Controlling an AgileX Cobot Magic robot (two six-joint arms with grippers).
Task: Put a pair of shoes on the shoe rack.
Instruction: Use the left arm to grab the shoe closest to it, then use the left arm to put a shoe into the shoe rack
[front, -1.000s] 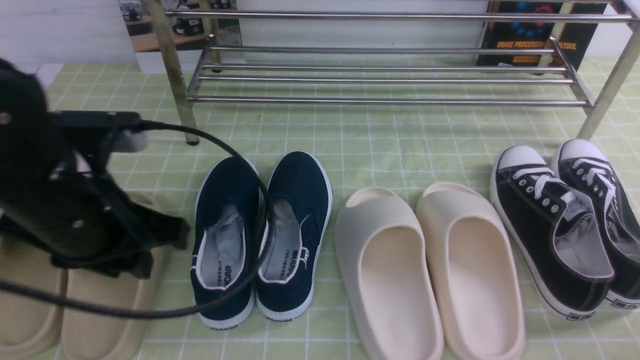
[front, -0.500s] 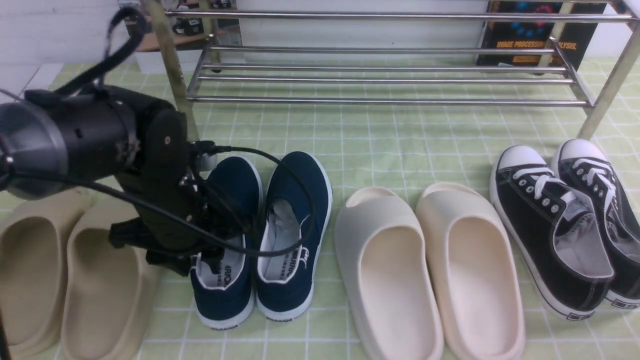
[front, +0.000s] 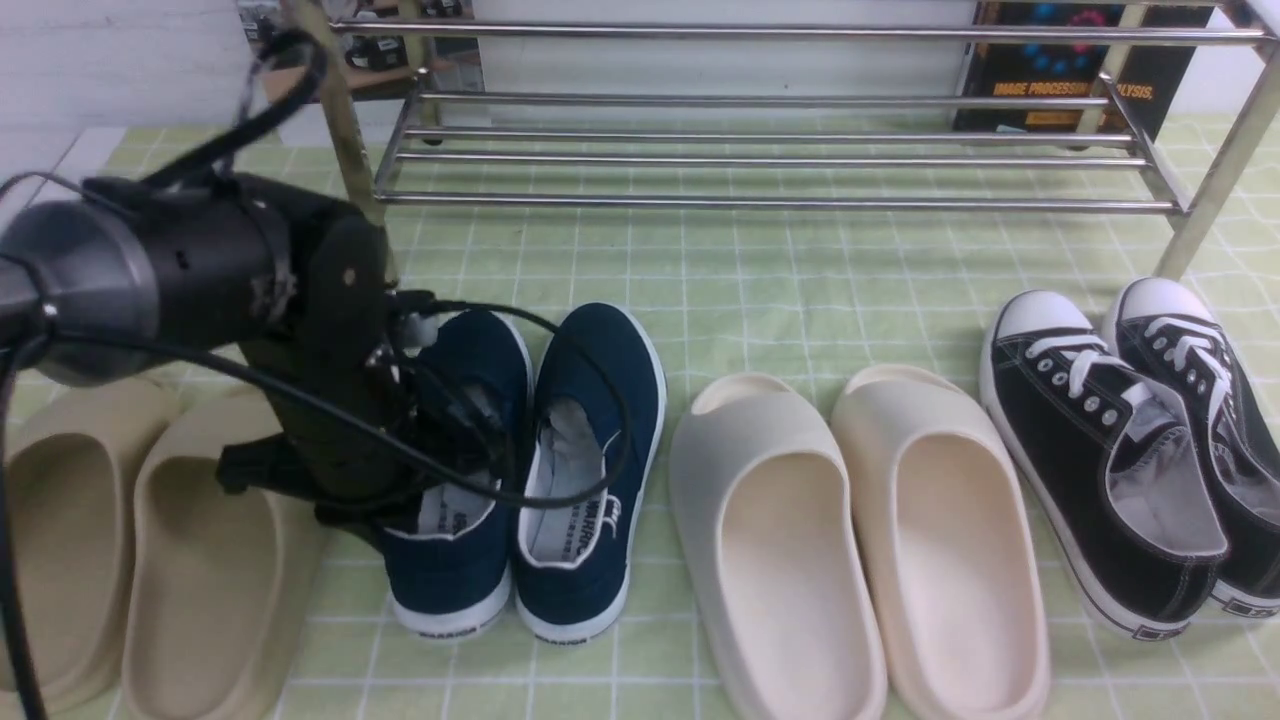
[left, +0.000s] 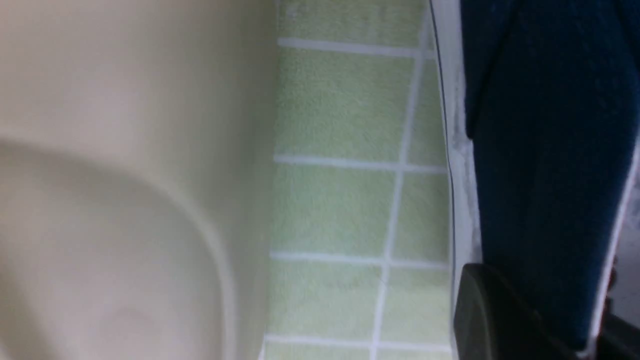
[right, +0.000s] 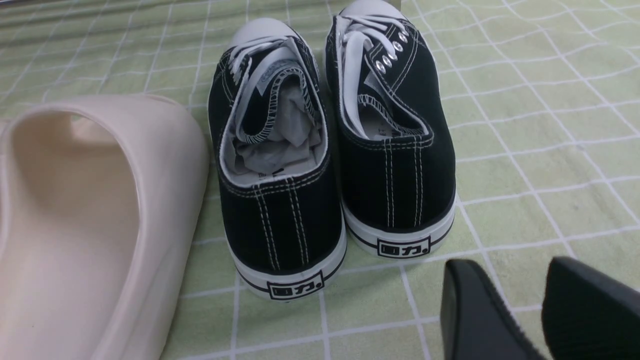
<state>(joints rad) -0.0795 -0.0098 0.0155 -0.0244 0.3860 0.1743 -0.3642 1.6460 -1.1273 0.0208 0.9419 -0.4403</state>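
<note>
While the pair of navy shoes (front: 600, 370) stood before the left end of the shoe rack (front: 760, 159), toes toward its bars, the left gripper (front: 435, 470), nearer, pinched the left shoe (front: 455, 570) by its outer wall; the right gripper (right: 515, 272), jaws open, held nothing.
</note>
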